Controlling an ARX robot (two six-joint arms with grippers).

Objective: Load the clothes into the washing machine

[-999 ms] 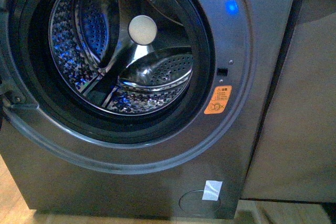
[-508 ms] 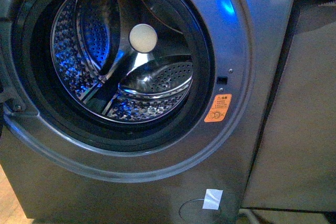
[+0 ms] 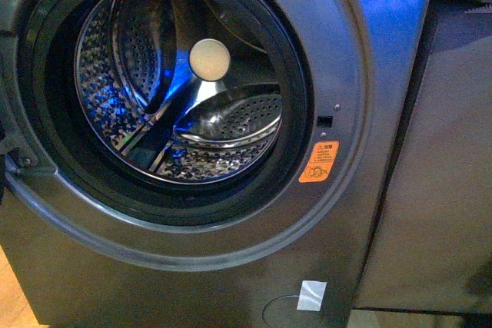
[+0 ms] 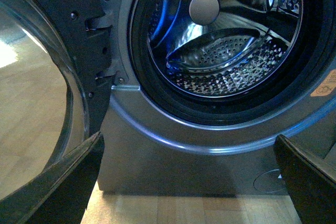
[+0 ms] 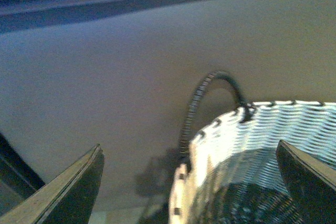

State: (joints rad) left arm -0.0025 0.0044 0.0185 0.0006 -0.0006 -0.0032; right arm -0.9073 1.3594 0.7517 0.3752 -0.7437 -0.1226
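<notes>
The washing machine [image 3: 361, 190] had its door [image 4: 47, 103] open and its drum [image 3: 231, 124] empty. The clothes [image 5: 247, 203] seemed to be the dark stuff low in the white basket [image 5: 236, 129], but that was hard to tell. Floppy cloth could slip out or snag on the handle [image 5: 210, 85]. The right claw [image 5: 188, 145] hung wide open by the basket, holding nothing. The left claw [image 4: 188, 139] was wide open and empty too.

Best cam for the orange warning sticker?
Front view: the orange warning sticker shows whole on the washing machine front. Left wrist view catches only a cropped part at the frame edge. Right wrist view: none.
</notes>
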